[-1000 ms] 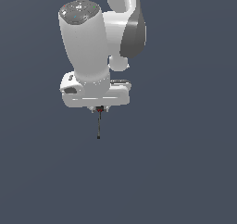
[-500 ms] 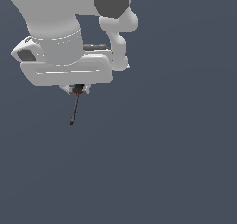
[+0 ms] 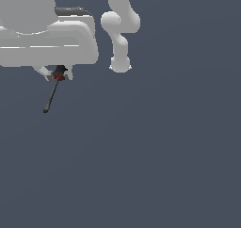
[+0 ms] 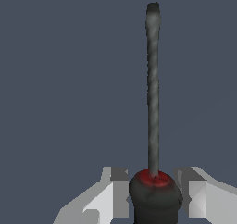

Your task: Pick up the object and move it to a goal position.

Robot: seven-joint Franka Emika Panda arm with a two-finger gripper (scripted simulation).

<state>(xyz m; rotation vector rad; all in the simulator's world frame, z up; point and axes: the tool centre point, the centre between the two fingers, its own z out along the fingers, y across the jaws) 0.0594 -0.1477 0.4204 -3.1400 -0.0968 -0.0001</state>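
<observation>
The screwdriver-like tool (image 3: 52, 94) has a short red-and-black handle and a long thin dark shaft. It hangs from my white gripper (image 3: 58, 74) at the upper part of the exterior view's left, shaft slanting down toward that view's left, well above the floor. In the wrist view the handle (image 4: 154, 196) sits clamped between my two white fingers (image 4: 111, 193), and the shaft (image 4: 153, 89) points straight up the picture. My gripper (image 4: 155, 195) is shut on the handle.
The arm's white links (image 3: 120, 29) rise at the upper middle of the exterior view. A plain dark grey surface (image 3: 155, 156) fills the rest. No goal marker shows.
The gripper with the tool has moved toward the exterior view's left and looms larger. The tool's shaft has tilted from near vertical to slanting. The grip has held.
</observation>
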